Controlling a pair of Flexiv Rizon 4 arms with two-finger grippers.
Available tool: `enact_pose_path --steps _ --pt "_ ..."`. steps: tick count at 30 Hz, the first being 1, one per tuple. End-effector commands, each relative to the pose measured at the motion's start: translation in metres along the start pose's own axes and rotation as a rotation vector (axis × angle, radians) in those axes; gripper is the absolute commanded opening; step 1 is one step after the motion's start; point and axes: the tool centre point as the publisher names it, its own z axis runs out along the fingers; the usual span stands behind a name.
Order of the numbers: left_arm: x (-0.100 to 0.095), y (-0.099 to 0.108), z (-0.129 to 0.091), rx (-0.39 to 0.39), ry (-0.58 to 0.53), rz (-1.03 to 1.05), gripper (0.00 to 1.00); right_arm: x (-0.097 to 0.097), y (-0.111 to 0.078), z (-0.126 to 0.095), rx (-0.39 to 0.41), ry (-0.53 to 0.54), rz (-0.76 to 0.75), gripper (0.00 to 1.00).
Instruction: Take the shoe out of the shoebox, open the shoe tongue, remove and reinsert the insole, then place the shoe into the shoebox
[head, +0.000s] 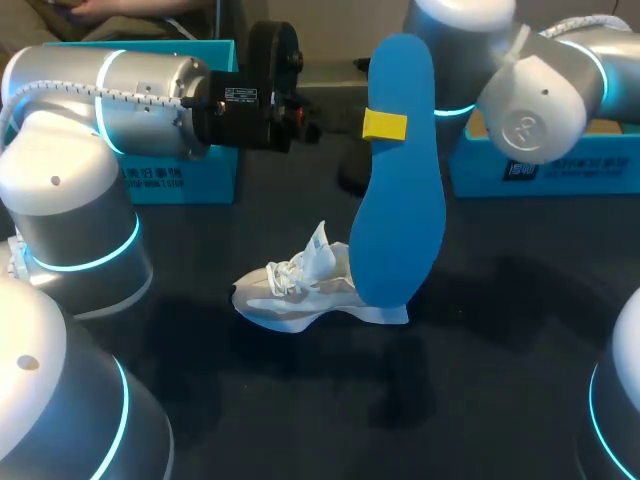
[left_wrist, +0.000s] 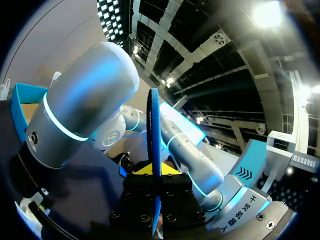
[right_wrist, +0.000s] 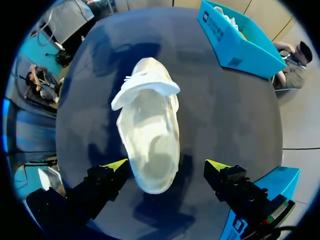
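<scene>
Blue insole (head: 400, 180) was held upright, pinched in the left gripper (left_wrist: 154, 172) above the white shoe (head: 300, 290) lying on the dark table (head: 500, 330) (tongue raised), while the right gripper (right_wrist: 166, 165) was spread wide over the shoe; the toe end should probably be angled in first.

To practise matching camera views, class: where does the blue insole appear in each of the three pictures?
Head view: the insole stands upright at the centre, its lower end over the white shoe, gripped by the left end effector.
Left wrist view: the insole is edge-on, a thin blue strip between that end effector's fingers.
Right wrist view: not in it.
Shared landmark: the shoe, seen in the head and right wrist views.
</scene>
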Motion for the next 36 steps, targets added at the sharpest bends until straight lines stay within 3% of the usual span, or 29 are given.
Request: enact_pose_path --steps 1,15,36 --pt "0.000 0.001 0.001 0.001 -0.001 0.001 0.00 -0.008 0.011 0.016 0.017 0.018 -0.002 1.00" --pt "0.000 0.001 0.001 0.001 -0.001 0.001 0.00 -0.004 0.027 0.047 0.014 0.044 -0.012 1.00" --pt "0.000 0.001 0.001 0.001 -0.001 0.001 0.00 -0.006 0.030 0.047 0.018 0.046 -0.023 1.00"
